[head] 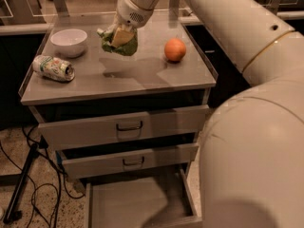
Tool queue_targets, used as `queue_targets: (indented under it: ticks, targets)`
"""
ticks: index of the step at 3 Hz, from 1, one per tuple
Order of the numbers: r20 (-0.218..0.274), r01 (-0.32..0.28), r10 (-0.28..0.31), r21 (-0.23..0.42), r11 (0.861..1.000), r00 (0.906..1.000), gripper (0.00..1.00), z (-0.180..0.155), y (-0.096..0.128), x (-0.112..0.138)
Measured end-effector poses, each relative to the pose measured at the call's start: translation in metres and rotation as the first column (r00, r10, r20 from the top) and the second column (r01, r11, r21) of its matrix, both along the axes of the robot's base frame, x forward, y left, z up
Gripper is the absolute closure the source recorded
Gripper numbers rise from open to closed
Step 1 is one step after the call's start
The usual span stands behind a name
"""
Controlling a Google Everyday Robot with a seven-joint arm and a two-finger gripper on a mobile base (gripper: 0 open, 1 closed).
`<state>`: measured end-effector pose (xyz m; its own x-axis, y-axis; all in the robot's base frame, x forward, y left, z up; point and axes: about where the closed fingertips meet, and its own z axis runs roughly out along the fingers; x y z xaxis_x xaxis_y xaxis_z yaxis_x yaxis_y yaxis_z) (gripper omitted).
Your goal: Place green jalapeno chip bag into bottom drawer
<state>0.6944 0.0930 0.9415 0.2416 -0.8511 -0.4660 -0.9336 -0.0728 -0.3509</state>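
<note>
Camera view: gripper (117, 37) clenched on bag (128, 47) over tabletop (142, 77), 12 o'clock; bottom drawer (128, 205) stood open at 6.

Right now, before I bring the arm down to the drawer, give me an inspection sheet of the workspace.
Surface: grey cabinet top, flat, carrying three loose items.
Job's things: green jalapeno chip bag held off the top, its shadow beneath it; bottom drawer pulled out, partly in shadow.
Clutter: white bowl rear left; crushed can on its side near the left edge; orange right of the bag.
Grippers: gripper above the rear middle of the top, shut on the bag.
Cables: black cables on the floor left of the cabinet.
Surroundings: two upper drawers slightly open; robot arm fills the right side.
</note>
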Motion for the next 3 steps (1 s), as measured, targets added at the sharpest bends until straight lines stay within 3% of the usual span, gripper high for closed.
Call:
queue_targets:
  ticks: [1,2,3]
  targets:
    - [-0.035,-0.001,0.001,0.010,1.000,0.9994,1.00,-0.012,0.005,-0.045]
    - [-0.035,-0.001,0.001,0.010,1.000,0.9994,1.00,-0.012,0.005,-0.045]
    - [-0.041,0.017,-0.016,0.024,1.000,0.9990,1.00,-0.006,0.001,-0.065]
